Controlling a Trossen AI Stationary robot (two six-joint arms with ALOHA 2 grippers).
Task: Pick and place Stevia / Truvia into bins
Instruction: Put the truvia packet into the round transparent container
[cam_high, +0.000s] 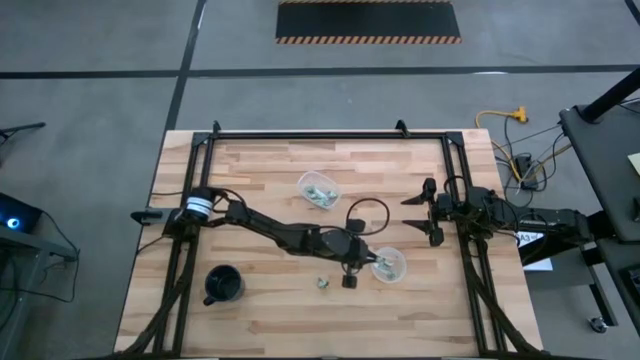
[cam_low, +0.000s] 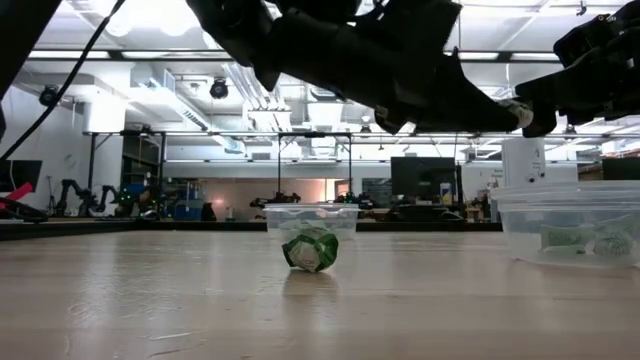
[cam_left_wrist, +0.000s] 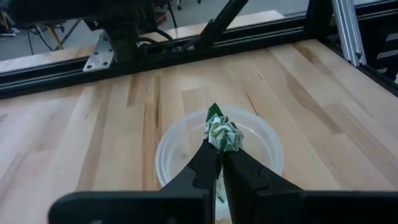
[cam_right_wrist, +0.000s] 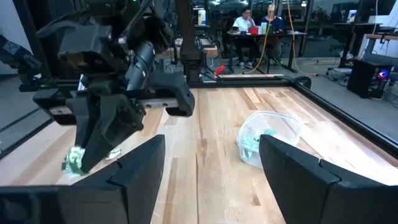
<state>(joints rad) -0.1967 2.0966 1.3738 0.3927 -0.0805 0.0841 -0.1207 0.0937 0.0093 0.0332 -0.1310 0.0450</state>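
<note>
Left tool is pinched tight on a crumpled green-and-white Stevia packet, hovering right over a clear round cup at about five o'clock on the wooden surface. Another scrunched packet lies loose on the boards just beside it, toward seven. The second clear cup, near centre, holds several packets. Right tool waits at three o'clock, fingers wide apart.

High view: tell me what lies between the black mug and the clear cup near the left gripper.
In the high view, one loose sweetener packet lies on bare wood between the black mug and the clear cup; the shut left gripper holds another packet over that cup.
</note>
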